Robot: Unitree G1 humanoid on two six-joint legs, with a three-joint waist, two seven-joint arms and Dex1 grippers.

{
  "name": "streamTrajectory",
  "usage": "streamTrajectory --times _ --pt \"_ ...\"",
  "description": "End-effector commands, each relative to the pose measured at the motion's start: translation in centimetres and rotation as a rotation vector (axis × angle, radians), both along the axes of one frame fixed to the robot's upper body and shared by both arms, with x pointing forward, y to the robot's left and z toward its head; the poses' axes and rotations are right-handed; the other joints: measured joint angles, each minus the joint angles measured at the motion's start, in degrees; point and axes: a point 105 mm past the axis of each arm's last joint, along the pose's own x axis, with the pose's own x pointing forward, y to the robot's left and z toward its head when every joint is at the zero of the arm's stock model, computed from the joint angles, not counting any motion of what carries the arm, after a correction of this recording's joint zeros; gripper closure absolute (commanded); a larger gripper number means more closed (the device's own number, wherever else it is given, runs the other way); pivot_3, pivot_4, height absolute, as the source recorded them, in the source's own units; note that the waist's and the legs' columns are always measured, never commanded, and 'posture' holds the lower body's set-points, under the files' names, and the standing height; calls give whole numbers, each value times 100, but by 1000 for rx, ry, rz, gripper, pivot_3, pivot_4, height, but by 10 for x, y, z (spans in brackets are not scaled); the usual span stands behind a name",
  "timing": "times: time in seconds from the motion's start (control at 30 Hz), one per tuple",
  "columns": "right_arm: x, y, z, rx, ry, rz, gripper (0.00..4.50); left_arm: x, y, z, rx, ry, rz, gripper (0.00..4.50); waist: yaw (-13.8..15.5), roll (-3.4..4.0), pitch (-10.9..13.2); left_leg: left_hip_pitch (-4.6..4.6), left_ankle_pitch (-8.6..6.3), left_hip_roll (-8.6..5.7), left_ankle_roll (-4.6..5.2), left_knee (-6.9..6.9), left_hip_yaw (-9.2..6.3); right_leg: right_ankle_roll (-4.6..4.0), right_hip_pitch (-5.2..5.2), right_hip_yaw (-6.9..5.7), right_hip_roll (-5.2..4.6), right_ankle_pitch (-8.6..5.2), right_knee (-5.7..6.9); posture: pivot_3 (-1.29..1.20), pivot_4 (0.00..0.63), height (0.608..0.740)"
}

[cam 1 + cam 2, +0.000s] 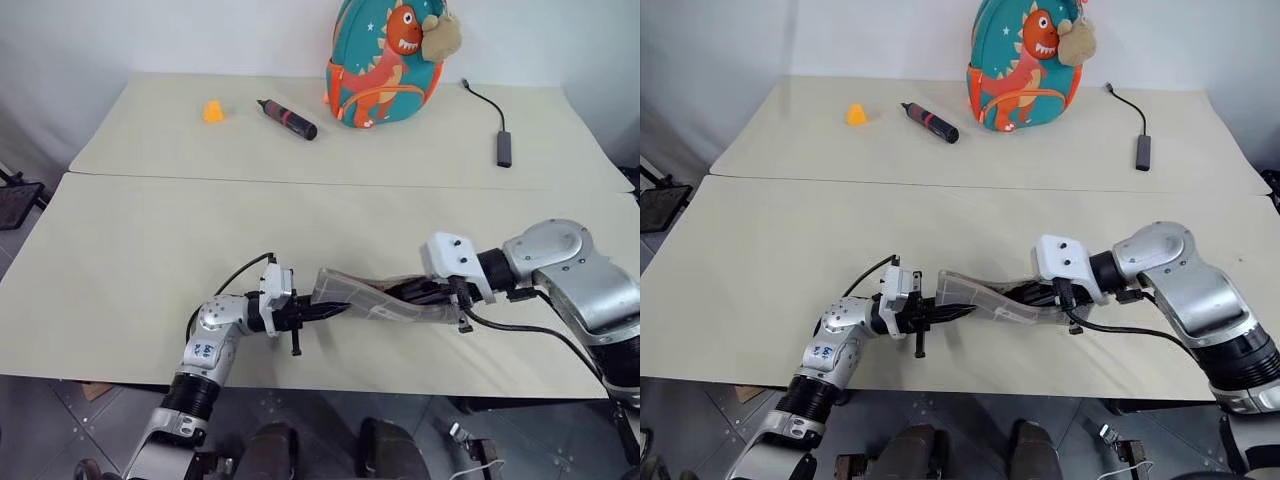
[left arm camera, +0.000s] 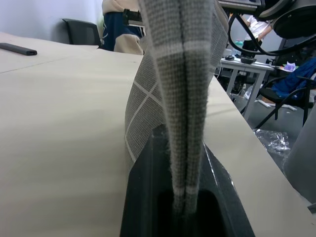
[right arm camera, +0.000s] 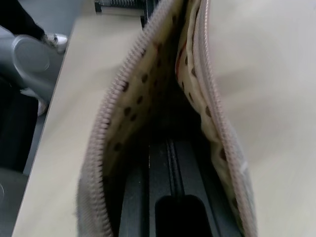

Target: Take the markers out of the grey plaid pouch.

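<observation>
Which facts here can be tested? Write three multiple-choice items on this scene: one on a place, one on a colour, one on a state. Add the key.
1. Where is the right pincer?
A. On the dinosaur backpack
B. Inside the open zip mouth of the grey plaid pouch
C. Flat on the bare table

2. What colour is the small object on the far table, left of the black marker?
A. Blue
B. Green
C. Orange

3. What is the state of the left pincer?
A. Shut on the pouch's closed end
B. Open above the table
C. Shut on the black marker

Key: 1 B, the right wrist view looks along the fingers into the tan dotted lining. 2 C, it shows bright orange in both eye views. 3 A, the left wrist view shows plaid fabric clamped between the fingers.
</observation>
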Motion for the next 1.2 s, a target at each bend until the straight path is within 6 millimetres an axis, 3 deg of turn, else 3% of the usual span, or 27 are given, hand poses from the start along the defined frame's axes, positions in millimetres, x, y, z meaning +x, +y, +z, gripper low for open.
streamTrajectory --times 0.03,0.23,0.63,0.8,1.03,1.2 --pt "0 12 7 -20 -51 7 3924 -3 -1 0 4 -13 4 4500 -2 0 0 0 0 0 0 0 -2 0 0 0 0 0 0 0 150 740" --pt "-2 13 1 -107 -43 17 1924 -4 0 -2 10 -9 8 4500 -2 0 0 0 0 -1 0 1 -18 0 0 0 0 0 0 0 150 740" --pt "14 32 -15 -203 -126 38 1924 -3 -2 -2 10 -7 7 4500 -16 0 -1 3 1 0 -1 3 -14 0 1 0 1 0 4 0 150 740" --pt "16 37 -13 -177 -160 44 3132 -4 0 -3 11 -1 13 4500 -18 0 -1 2 1 0 -1 3 -13 0 1 0 1 0 5 0 150 740" --pt "18 37 -18 -211 -182 54 3132 -3 -1 -3 12 2 10 4500 -28 0 -1 3 1 0 -2 3 -10 0 1 0 1 0 6 0 150 740" --pt "26 31 -35 -320 -214 52 3132 -2 -3 -3 9 9 0 4500 -49 1 -1 3 1 0 -2 4 -2 0 1 0 2 0 7 0 150 740"
